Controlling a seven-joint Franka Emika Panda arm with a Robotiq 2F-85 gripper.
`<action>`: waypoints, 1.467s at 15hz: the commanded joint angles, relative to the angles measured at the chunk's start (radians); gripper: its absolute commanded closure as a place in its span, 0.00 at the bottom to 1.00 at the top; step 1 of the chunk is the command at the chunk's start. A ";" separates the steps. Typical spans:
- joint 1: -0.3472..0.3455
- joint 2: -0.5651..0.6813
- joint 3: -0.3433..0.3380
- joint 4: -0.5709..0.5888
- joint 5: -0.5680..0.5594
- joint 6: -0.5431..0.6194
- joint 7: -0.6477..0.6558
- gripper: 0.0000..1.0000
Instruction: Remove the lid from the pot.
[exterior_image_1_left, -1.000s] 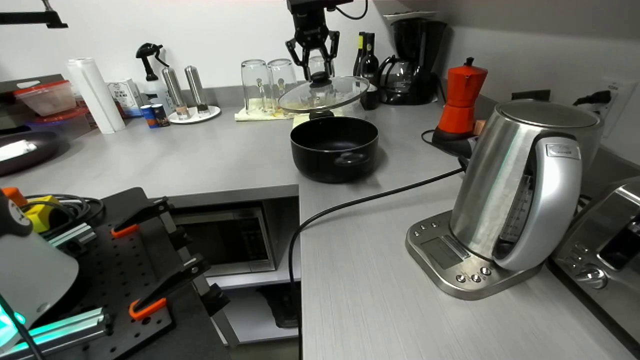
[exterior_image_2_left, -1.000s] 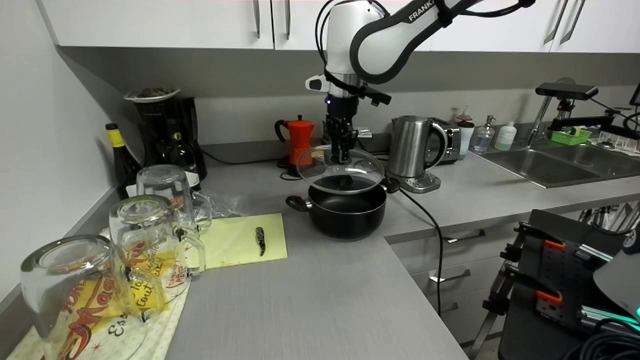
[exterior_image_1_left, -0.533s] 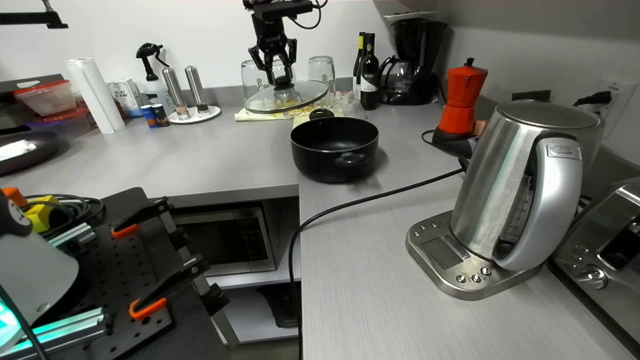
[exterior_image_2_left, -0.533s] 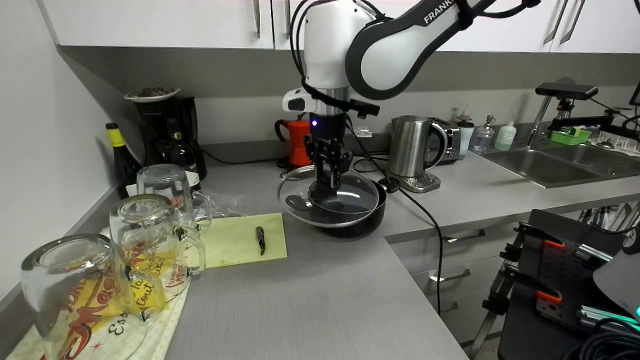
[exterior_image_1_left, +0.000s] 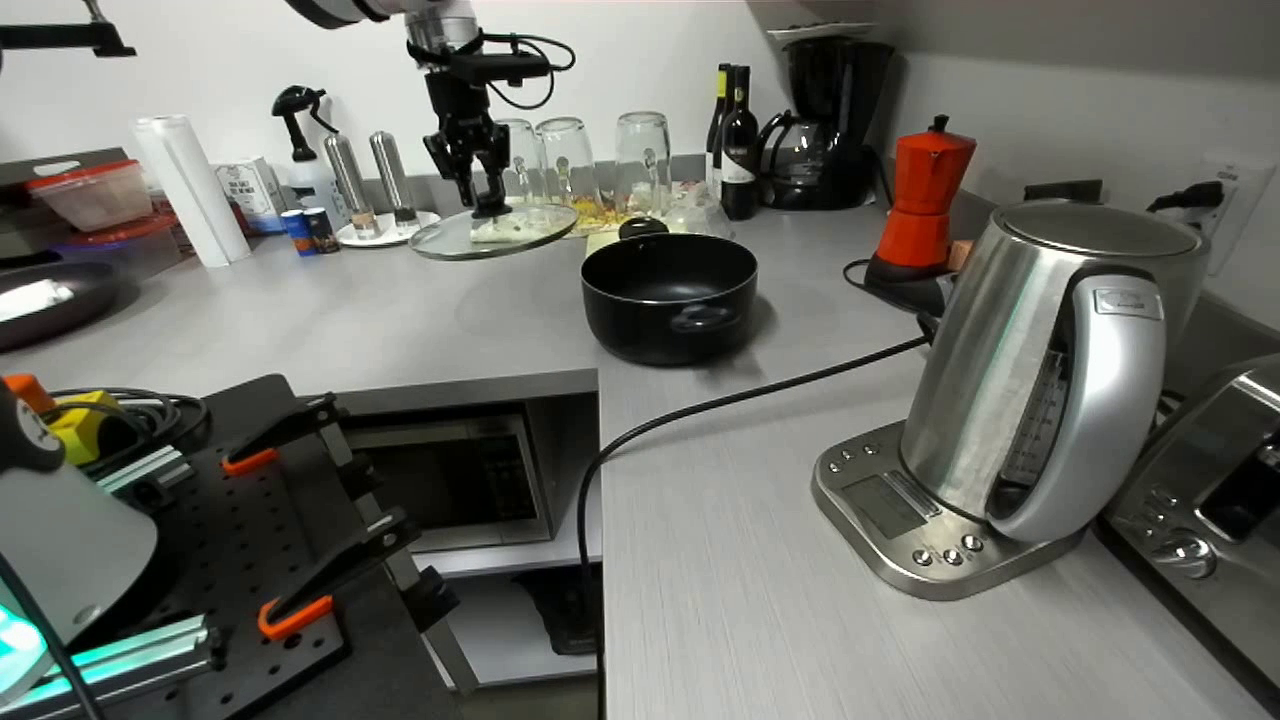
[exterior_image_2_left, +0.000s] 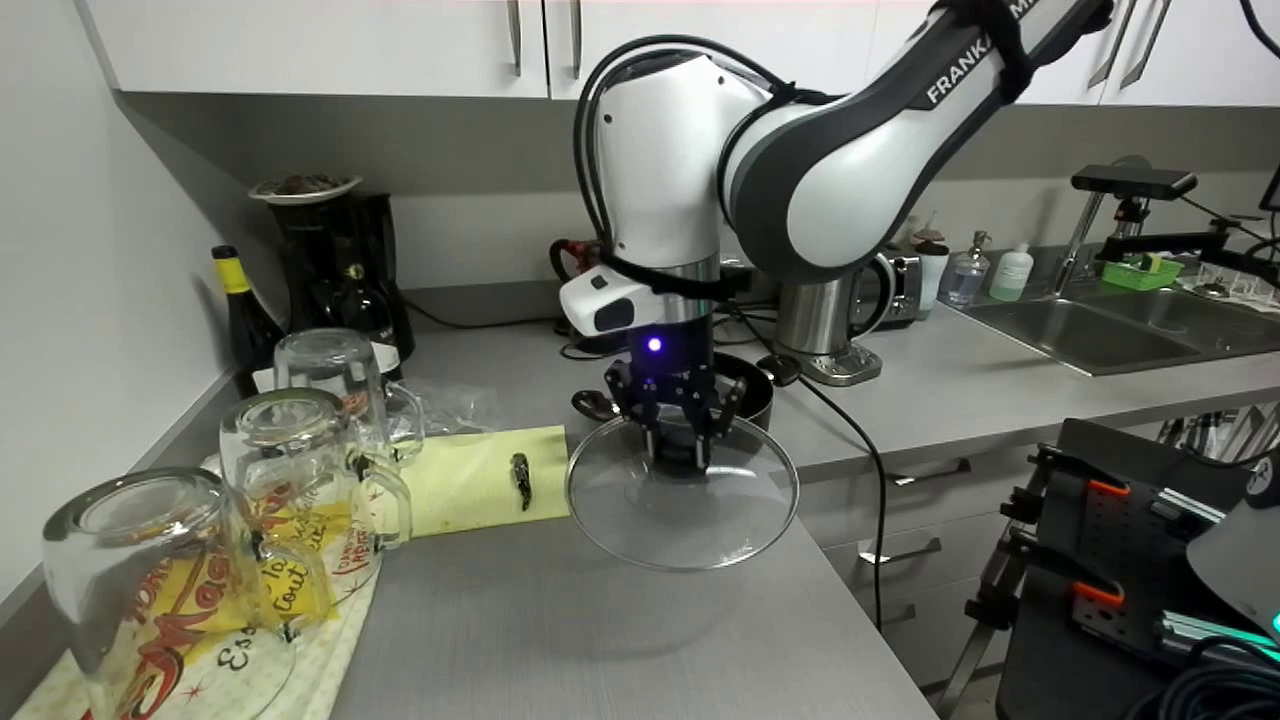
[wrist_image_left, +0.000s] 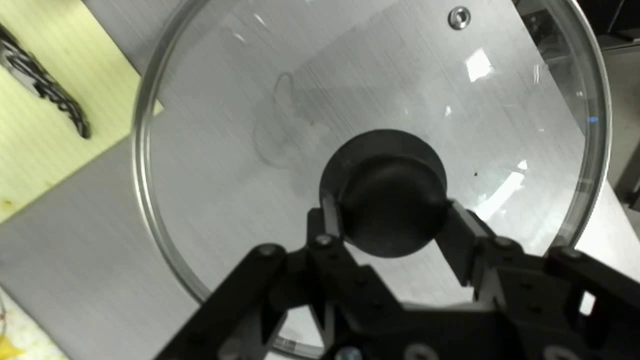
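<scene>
The lid is a see-through glass disc with a metal rim and a dark knob, in both exterior views (exterior_image_1_left: 450, 240) (exterior_image_2_left: 690, 525) and large in the wrist view (wrist_image_left: 225, 125). My gripper (exterior_image_1_left: 488, 200) is shut on the lid's knob, with one finger on each side of it, also in the wrist view (wrist_image_left: 390, 205). The lid hangs roughly level above the grey counter, off to the side of the pot. The black pot (exterior_image_1_left: 665, 325) stands uncovered on the counter, its inside showing. In an exterior view the pot (exterior_image_2_left: 757, 398) is partly hidden behind my gripper and the lid.
Upside-down glass mugs (exterior_image_2_left: 310, 490) stand on a cloth by the wall. A yellow cloth (exterior_image_2_left: 460, 490) with a dark slim object (wrist_image_left: 45, 85) lies beside the lid. The counter's edge (exterior_image_2_left: 850, 600) is close by. A steel kettle (exterior_image_1_left: 1040, 380) and black cable (exterior_image_1_left: 740, 395) are beyond the pot.
My gripper has carried the lid sideways from above the pot to over the bare counter beside it, and lower. The pot has stayed in place.
</scene>
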 joint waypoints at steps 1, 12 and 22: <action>0.017 0.012 0.024 -0.036 -0.024 0.031 -0.107 0.75; 0.023 0.266 -0.023 0.031 -0.058 0.197 -0.346 0.75; 0.037 0.264 -0.041 0.036 -0.122 0.251 -0.363 0.17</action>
